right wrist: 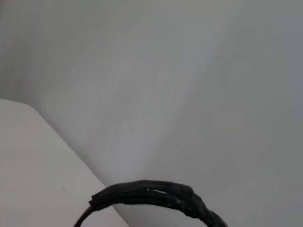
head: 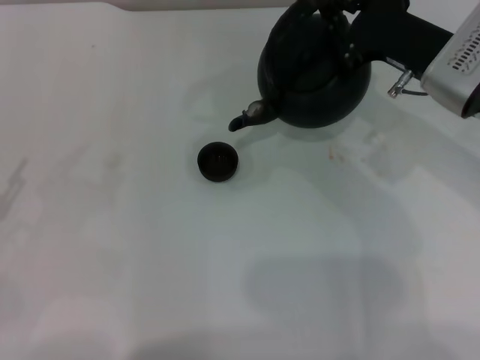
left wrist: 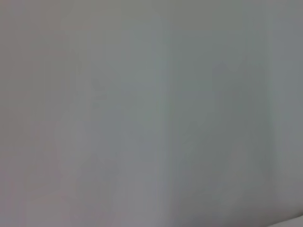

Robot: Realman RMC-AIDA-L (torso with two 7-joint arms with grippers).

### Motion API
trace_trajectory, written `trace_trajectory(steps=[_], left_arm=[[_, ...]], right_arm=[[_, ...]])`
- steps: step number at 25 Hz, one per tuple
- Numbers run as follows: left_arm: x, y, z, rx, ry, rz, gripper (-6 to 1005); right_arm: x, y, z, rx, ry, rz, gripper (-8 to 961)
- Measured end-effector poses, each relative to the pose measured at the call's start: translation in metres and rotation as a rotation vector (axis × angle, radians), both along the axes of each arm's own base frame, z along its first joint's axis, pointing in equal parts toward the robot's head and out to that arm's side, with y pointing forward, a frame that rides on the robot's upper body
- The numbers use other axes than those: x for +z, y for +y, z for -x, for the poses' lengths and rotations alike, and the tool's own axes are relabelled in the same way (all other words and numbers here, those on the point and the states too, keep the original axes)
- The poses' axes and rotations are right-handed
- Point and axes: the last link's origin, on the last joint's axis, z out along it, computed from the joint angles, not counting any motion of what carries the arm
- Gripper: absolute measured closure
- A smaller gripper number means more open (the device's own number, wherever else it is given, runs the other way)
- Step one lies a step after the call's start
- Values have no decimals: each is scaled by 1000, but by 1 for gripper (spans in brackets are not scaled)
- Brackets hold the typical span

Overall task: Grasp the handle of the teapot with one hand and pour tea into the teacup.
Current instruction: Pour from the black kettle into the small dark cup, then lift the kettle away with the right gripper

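Right gripper [head: 330,19] at handle [right wrist: 156,195] atop teapot [head: 315,75], far right of table [head: 112,247]; jaw state cannot tell. Spout faces cup [head: 218,161], near but apart. Ensure firm clamp; tilt slowly over cup.

Head view: the handle [head: 319,9] is cut off by the picture's upper edge, and the right hand [head: 346,26] on it is a dark mass whose fingers cannot be made out. The teacup [head: 217,161] interior is too dark to read. Right wrist view: only an arc of the handle [right wrist: 151,195] shows, clipped at the edge. Left wrist view: blurred pale wall, a sliver of white edge at lower right.
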Motion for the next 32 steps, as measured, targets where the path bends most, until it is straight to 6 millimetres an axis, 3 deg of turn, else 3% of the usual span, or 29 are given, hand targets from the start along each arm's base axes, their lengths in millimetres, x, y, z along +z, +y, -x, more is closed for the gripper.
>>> trace_trajectory(steps=[15, 32], left_arm=[[-4, 2, 1, -3, 4, 0, 409], [-3, 4, 0, -5, 5, -4, 409]], right_arm=[[-4, -16, 16, 60, -78, -51, 840], [-11, -21, 29, 78, -140, -78, 841]])
